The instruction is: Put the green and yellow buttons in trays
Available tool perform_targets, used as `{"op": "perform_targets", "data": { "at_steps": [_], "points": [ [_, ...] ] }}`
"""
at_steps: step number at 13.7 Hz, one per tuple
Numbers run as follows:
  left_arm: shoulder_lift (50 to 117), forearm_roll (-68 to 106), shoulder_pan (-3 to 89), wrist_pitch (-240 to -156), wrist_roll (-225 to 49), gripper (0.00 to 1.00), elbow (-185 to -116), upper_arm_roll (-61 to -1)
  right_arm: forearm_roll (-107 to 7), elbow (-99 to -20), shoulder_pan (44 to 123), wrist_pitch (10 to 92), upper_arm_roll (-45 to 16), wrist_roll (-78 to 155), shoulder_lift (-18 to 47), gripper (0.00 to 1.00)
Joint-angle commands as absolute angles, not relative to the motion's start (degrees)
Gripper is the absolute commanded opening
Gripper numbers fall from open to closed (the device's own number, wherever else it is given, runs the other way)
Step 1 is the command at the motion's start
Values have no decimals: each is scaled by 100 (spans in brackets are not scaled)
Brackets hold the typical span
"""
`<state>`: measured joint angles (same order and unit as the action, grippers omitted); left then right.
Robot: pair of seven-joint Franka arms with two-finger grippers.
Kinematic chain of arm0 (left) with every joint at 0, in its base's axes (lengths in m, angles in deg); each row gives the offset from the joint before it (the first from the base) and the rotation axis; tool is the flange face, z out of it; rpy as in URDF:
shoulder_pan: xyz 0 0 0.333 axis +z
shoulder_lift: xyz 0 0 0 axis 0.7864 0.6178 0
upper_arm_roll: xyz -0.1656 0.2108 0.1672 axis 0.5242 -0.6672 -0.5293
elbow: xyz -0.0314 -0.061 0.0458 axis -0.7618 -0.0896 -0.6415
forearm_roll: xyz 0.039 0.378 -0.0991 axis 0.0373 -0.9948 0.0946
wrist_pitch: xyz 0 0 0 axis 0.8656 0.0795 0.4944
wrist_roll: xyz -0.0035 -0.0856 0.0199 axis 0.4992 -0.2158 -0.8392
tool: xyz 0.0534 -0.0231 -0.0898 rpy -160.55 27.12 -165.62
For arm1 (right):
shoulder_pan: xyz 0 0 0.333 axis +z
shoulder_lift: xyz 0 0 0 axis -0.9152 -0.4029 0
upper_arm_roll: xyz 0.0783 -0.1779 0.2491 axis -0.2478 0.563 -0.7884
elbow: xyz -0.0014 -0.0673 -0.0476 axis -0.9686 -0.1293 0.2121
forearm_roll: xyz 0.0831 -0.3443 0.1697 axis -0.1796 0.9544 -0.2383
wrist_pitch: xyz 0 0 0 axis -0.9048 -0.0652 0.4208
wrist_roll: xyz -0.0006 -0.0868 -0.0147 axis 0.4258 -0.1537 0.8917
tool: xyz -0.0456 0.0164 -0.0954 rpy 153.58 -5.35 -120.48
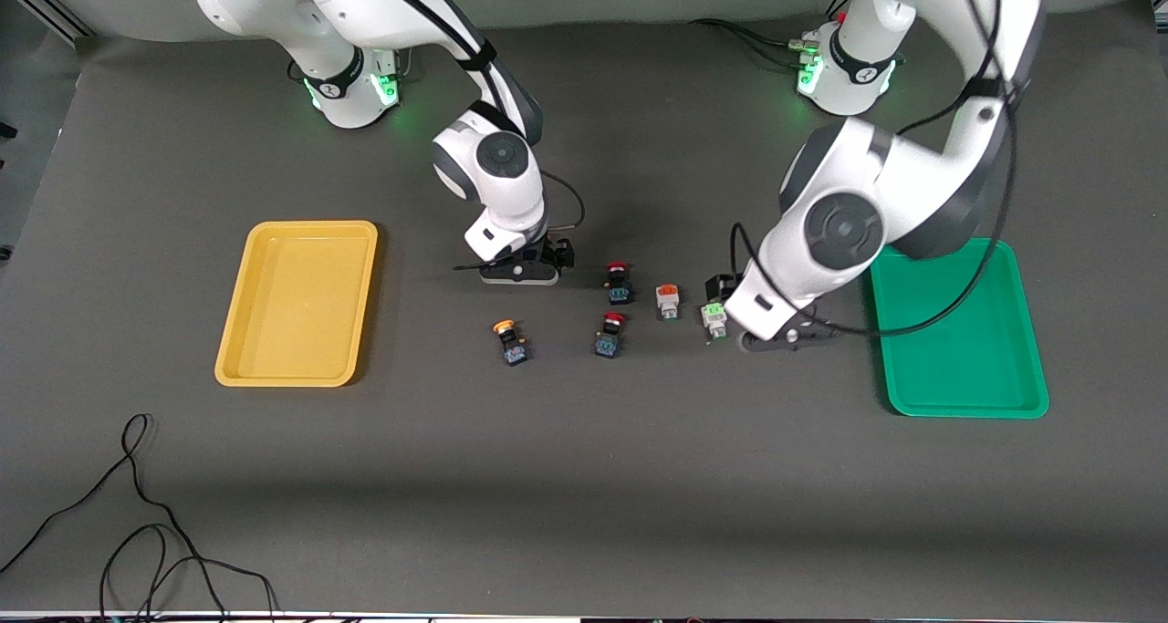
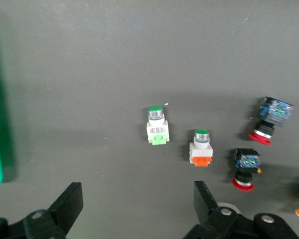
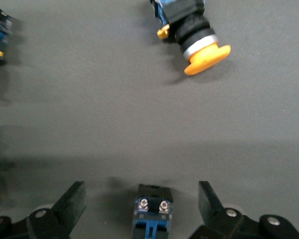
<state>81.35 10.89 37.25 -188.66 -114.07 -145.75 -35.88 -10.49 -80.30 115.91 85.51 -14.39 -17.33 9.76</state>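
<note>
Pick-up step: both trays are empty, the right gripper [image 3: 142, 204], fully open, straddles a blue-based button [image 3: 152, 211] and must close, while the left gripper [image 2: 138, 206], open and empty, hovers beside the green-based button [image 2: 157, 125].

No text, label or number can be read anywhere.

**Six push-buttons, two trays**

There are two trays: one yellow tray [image 1: 297, 304] and one green tray [image 1: 958, 331]. Of the six push-buttons, two are white with green caps: the green-based button [image 1: 714, 320] and the orange-based button [image 1: 668, 301]. Two are red-capped: the first red-capped button [image 1: 619, 281] and the second red-capped button [image 1: 611, 334]. There is one yellow-capped button [image 1: 508, 340] and one black-and-blue button [image 3: 152, 209] whose cap is hidden.
</note>
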Motion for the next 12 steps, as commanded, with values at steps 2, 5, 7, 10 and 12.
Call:
{"op": "perform_targets", "data": {
  "at_steps": [2, 5, 7, 10, 12],
  "points": [
    [8607, 982, 3533, -19223, -11594, 99, -14677, -3655, -937, -8012, 11625, 8463, -1437, -2010, 1019, 99],
    [8854, 930, 3313, -20248, -11920, 99, -15238, -3664, -937, -8109, 11669, 8463, -1446, -2019, 1036, 83],
    [9003, 755, 3321, -21075, -11920, 99, -15695, -3682, -937, -8109, 11704, 8445, -1446, -2019, 1045, 56],
    [9127, 560, 3339, -21859, -11920, 99, -16171, -3699, -937, -8101, 11704, 8235, -1455, -2010, 1141, 31],
    [9153, 551, 3348, -21940, -11920, 98, -16216, -3708, -963, -8048, 11687, 8016, -1455, -1949, 1351, 26]
  ]
}}
